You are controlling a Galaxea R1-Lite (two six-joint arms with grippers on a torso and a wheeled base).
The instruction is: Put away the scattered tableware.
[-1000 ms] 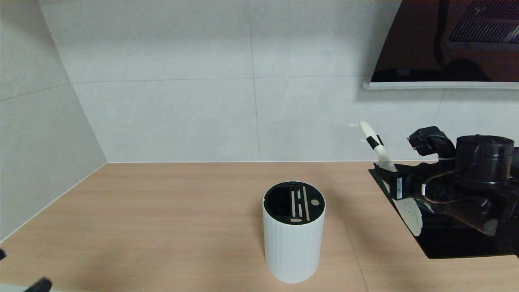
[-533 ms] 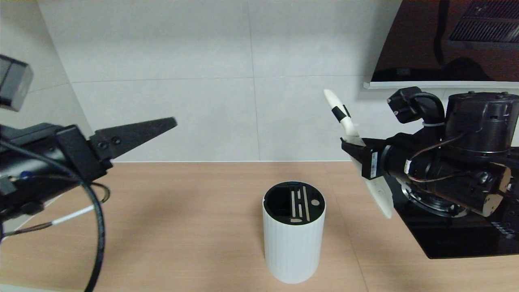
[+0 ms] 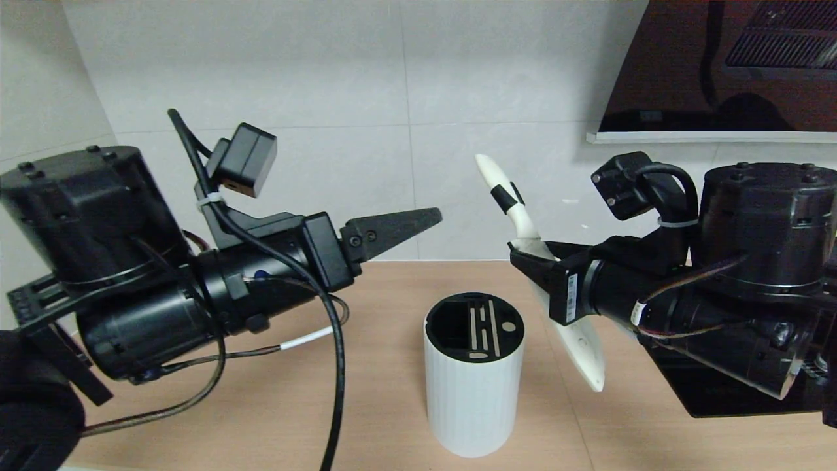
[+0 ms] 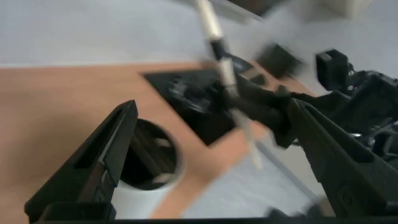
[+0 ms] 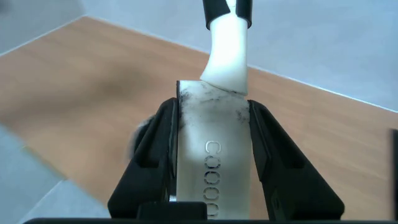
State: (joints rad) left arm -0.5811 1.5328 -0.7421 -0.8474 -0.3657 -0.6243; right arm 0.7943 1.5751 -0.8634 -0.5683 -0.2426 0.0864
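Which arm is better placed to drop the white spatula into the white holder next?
Right. The right gripper is shut on the white spatula, which hangs tilted beside the white holder. The left gripper is open and empty on the holder's other side.

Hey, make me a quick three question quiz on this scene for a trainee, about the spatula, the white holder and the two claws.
1. True or false: the left claw grips the spatula.
2. Where is the holder? A: upright on the counter, between the two arms. B: inside a drawer. C: lying on its side.
3. Fill in: the spatula's ____ end points down.

Key
1. False: the right claw is shut on it, and the left claw is open.
2. A.
3. Blade.
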